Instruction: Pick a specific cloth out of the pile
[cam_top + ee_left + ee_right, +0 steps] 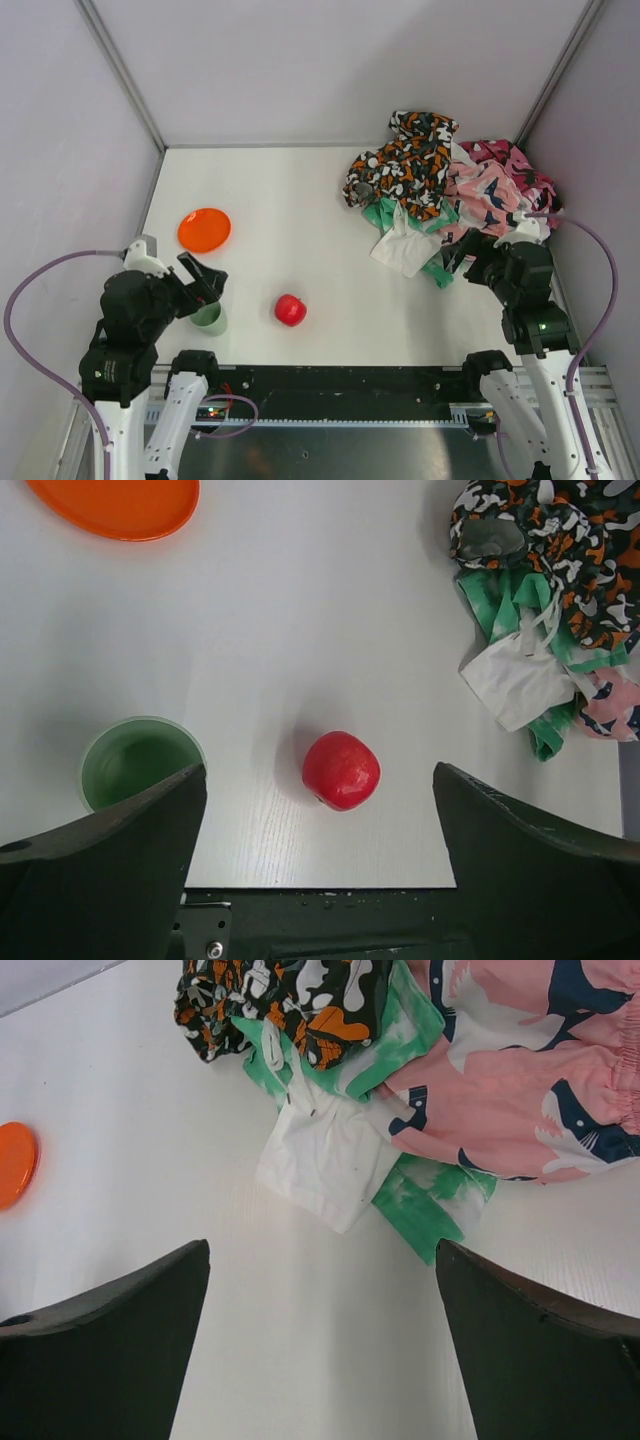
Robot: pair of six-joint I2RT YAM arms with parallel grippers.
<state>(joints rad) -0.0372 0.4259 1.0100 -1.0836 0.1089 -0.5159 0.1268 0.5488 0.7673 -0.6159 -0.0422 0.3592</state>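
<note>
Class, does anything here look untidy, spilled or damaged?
The pile is a crumpled heap in the far right corner, the white cloth sticking out at its near edge. Nothing looks spilled or damaged.

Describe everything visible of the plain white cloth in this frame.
The white cloth is thin, unpatterned, lightly creased fabric. Only a roughly rectangular flap shows, sticking out of the pile on its near-left side and lying flat on the table. Its far end disappears under the orange-black-white cloth, and the green-and-white mottled cloth borders it. Nothing grips it; the right claw is open just short of its near edge.
</note>
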